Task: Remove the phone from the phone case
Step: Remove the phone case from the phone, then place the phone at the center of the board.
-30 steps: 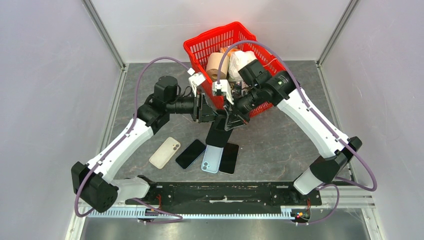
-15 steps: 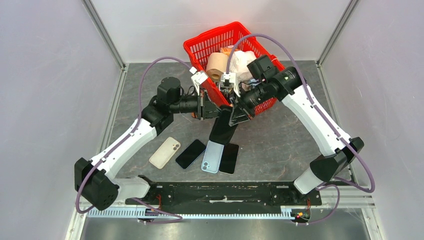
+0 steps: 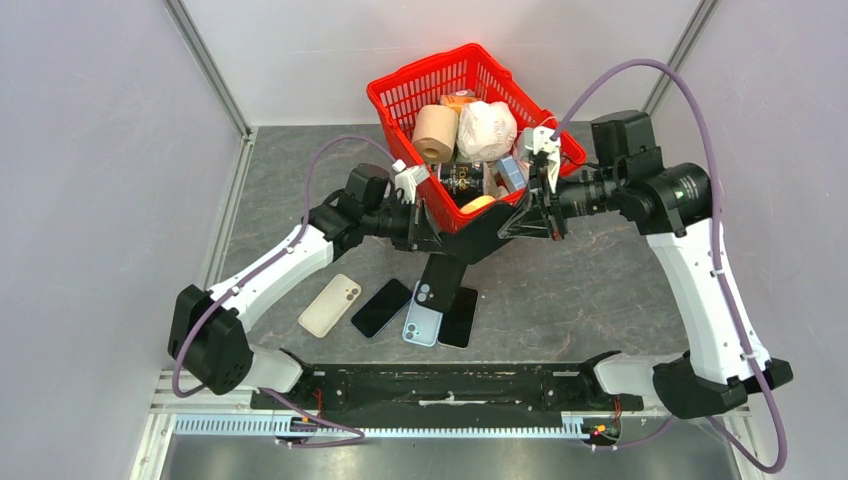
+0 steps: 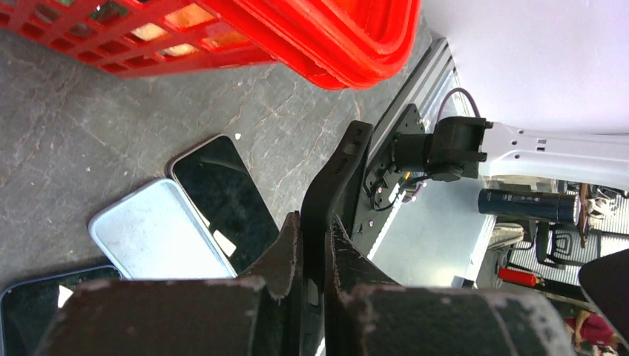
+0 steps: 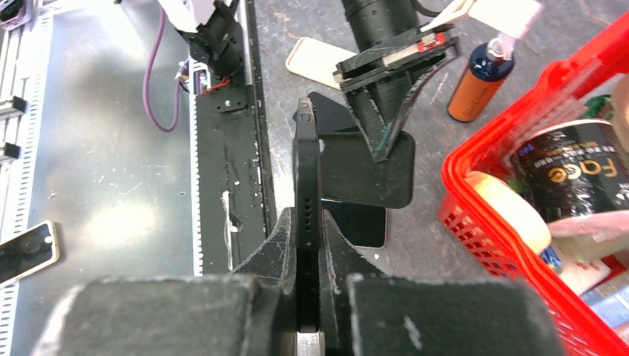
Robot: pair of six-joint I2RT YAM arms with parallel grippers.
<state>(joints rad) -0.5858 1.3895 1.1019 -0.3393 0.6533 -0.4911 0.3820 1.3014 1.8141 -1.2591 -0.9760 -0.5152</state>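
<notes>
One basket, two grippers, two dark pieces held aloft, four handsets lying flat. The left gripper point(image 3: 428, 232) has its jaws pressed together on the rim of the phone case point(image 3: 441, 275). It is a thin matte black shell with a wavy, pliable edge (plainest edge-on from the left wrist), hanging over the middle of the grey stone-patterned table point(image 3: 600, 290). The right gripper point(image 3: 515, 222) pinches the phone point(image 5: 306, 170), a rigid black slab with a row of small holes along its narrow side. It is held above the table just beside the case; whether the two touch cannot be told.

Toward the table's near edge lie the round-cornered handsets, side by side: a cream handset point(image 3: 328, 305), a pale blue handset point(image 3: 422, 322) and two glossy black handsets point(image 3: 380, 307). The red plastic lattice basket point(image 3: 400, 95) stands at the far edge, a paper roll point(image 3: 434, 132) among its goods. One orange bottle point(image 5: 475, 81) stands near it.
</notes>
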